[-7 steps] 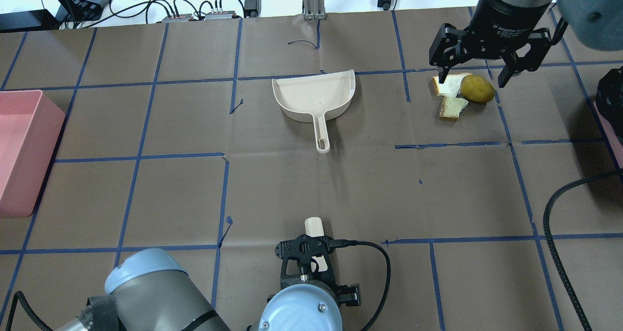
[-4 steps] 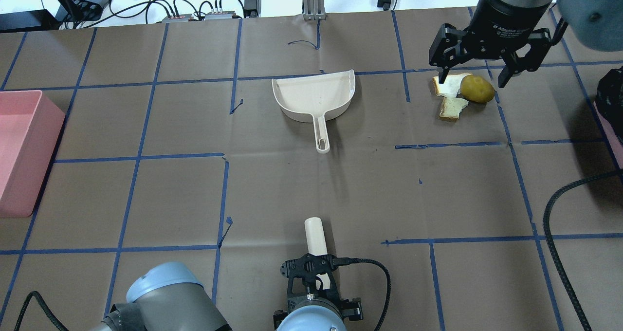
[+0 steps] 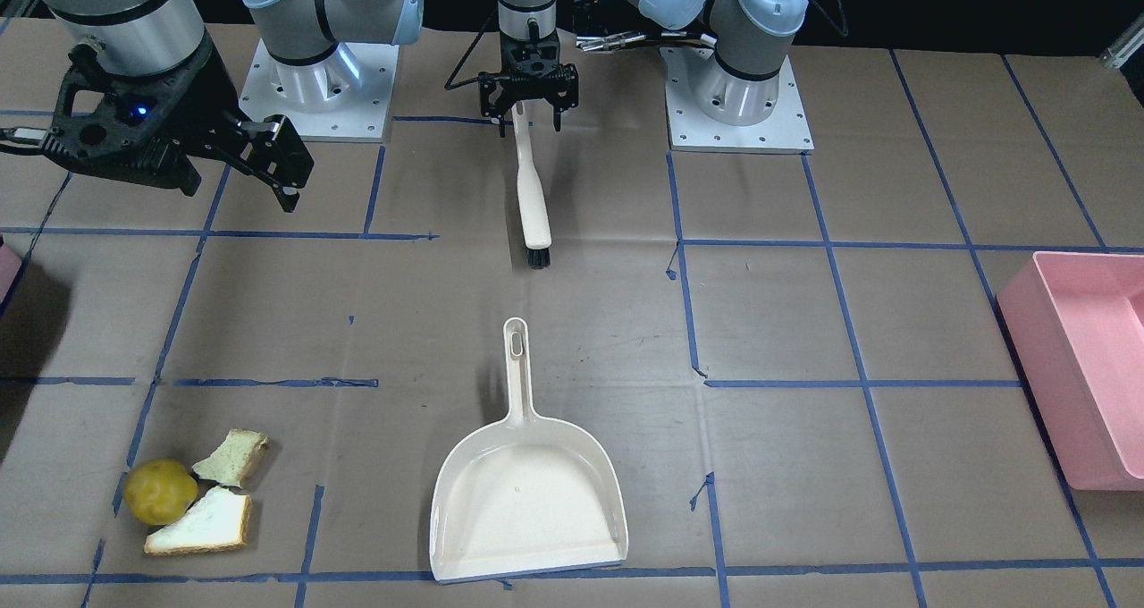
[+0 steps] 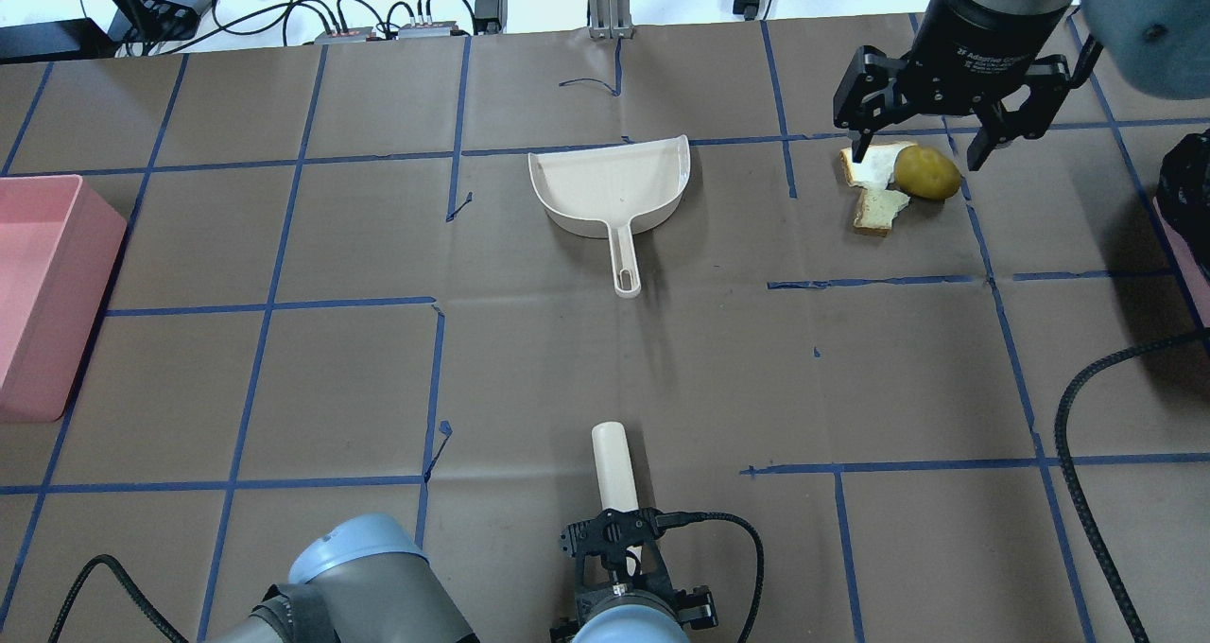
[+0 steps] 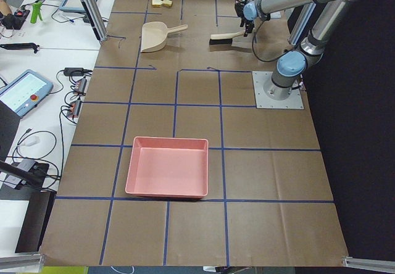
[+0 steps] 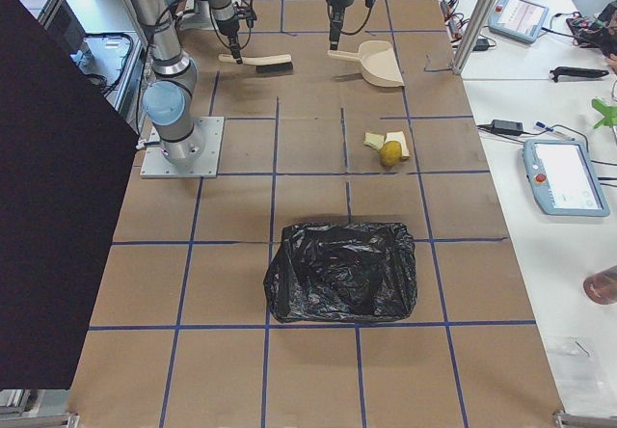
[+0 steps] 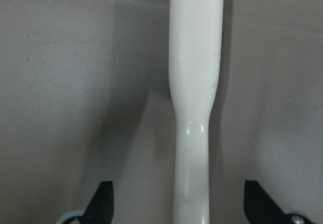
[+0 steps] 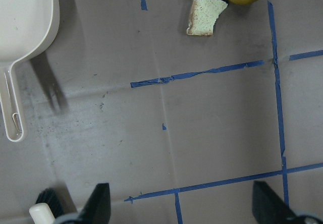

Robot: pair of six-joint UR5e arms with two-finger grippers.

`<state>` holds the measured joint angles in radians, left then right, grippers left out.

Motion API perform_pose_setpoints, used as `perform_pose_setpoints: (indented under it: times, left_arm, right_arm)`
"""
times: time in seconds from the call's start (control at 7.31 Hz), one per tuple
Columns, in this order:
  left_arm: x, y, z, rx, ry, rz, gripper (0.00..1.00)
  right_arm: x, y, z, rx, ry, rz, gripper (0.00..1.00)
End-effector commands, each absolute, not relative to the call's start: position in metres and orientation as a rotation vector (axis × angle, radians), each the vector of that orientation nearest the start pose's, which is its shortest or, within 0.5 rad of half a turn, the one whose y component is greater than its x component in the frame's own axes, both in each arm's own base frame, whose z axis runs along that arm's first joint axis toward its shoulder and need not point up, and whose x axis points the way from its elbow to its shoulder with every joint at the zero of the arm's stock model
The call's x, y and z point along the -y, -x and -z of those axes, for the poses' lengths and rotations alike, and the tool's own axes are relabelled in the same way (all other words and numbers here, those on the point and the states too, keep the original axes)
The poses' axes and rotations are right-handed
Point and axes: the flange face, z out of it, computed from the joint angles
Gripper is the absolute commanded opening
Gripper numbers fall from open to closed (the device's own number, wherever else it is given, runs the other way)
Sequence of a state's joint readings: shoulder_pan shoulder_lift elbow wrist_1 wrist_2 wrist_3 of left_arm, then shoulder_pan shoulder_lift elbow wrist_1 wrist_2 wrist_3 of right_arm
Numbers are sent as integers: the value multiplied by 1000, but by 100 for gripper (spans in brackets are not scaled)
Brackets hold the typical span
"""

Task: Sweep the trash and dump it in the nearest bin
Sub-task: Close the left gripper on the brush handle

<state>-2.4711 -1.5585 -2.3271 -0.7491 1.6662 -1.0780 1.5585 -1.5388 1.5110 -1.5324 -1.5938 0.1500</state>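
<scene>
Now, left end effector [image 3: 525, 116]: fingers spread, still coming down above the robot-side end of the brush handle without pinching it. The wrist view shows a gap on each side of the handle.
Brush [image 3: 534, 198]: one. It lies flat on the counter [image 3: 804, 322] with its long axis running straight away from the robot, handle end under the left end effector and bristles at the far end.
Dustpan [image 3: 527, 492]: one. It is in line beyond the bristles and apart from them, handle toward the brush, mouth facing away from the robot.
Right end effector [image 3: 239, 195]: fingers apart, holding nothing, raised above the counter.
Trash: one lemon [image 3: 161, 492] and two bread pieces [image 3: 207, 523], huddled together on the far part of the counter, to the robot's right of the dustpan and well apart from the brush.
Direction: from the left end effector the trash lies forward and to the right. The right arm is the nearer one.
Bins: two. A black-lined bin [image 6: 342, 269] sits at the robot's right end, nearer the trash by my judgement. A pink bin [image 3: 1090, 367] sits at the left end.
Next move, as I judge it: coming down to the handle and closing on it comes first.
</scene>
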Motion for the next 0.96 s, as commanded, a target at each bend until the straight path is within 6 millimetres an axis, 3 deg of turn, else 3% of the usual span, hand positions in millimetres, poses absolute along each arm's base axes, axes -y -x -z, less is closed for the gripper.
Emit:
perform_pose_setpoints:
  times: [0.0,0.55,0.68,0.82]
  left_arm:
    - [144,386,-227,-3140,294,197,85]
    - [138,383,-217,-3100,269,141,79]
    - [135,384,-215,-3108,271,94,72]
    - [133,388,-214,-3131,277,37,54]
  right_arm:
    - [506,-125,-497,-3155,-254,-14,100]
    - [506,-125,-497,-3155,-254,-14,100]
    - [506,-125,-497,-3155,-254,-14,100]
    - [506,-125,-497,-3155,-254,-14,100]
